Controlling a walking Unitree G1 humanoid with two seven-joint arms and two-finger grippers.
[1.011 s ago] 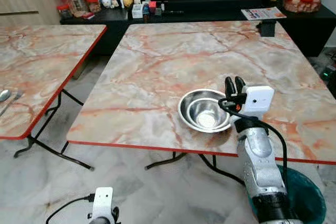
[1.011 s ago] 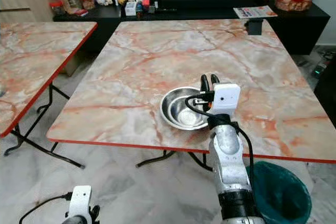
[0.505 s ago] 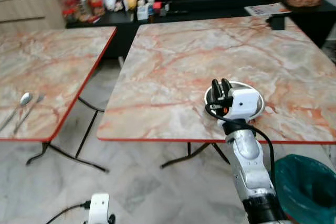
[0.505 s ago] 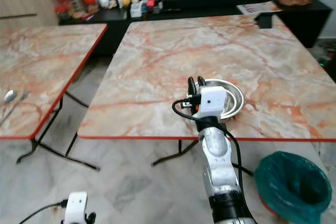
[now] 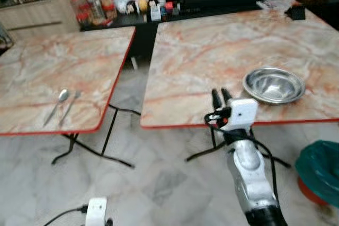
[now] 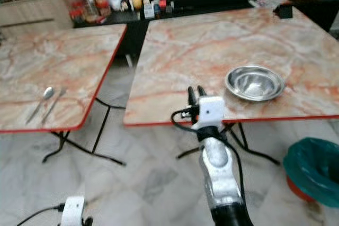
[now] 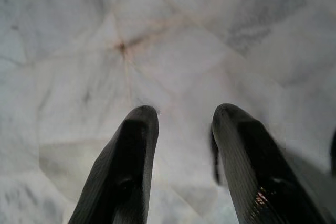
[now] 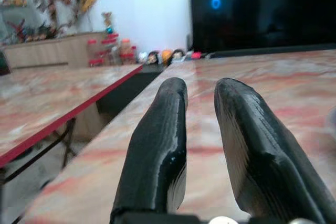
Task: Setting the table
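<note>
Bowl (image 5: 274, 84), stainless steel, shallow, empty: stands right of centre in the head views, near the front edge of the right-hand marble-pattern table (image 5: 212, 46). Judged light, rigid and slick; best hold looks to be a pinch across the thin rim. Spoon (image 5: 56, 106) and fork (image 5: 69, 107): side by side at middle left, near the front edge of the left table (image 5: 47, 67). Judged light, stiff, flat-lying, so awkward to lift; handles offer the grip. Right gripper (image 5: 221, 98): raised at centre frame before the right table's edge, fingers narrowly parted, holding nothing, well left of the bowl. Left gripper (image 7: 181, 145): hangs low over the floor tiles (image 7: 173, 51), fingers slightly apart, empty. Green bin (image 5: 320, 165): lower right.
</note>
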